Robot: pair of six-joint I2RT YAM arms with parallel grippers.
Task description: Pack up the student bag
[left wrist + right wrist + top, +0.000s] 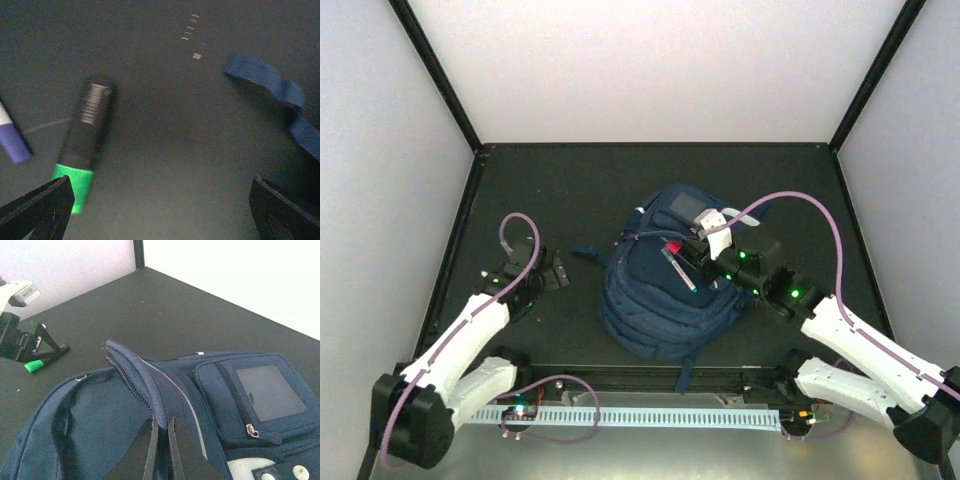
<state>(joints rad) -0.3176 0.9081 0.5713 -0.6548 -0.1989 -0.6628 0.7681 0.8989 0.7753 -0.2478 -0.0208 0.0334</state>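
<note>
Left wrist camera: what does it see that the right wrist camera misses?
Only the left wrist view: a blue strap on the table, and the black barrel of a marker, between the open left jaws. Only the right wrist view: the student bag's body, its opened rim pinched in the shut right jaws, and its grey-windowed front pocket. Both: the marker's green cap, tiny in the right view, and the dark table.

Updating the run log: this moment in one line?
left gripper open over green-capped marker on table | right gripper shut on student bag opening edge, held up | marker outside bag
</note>
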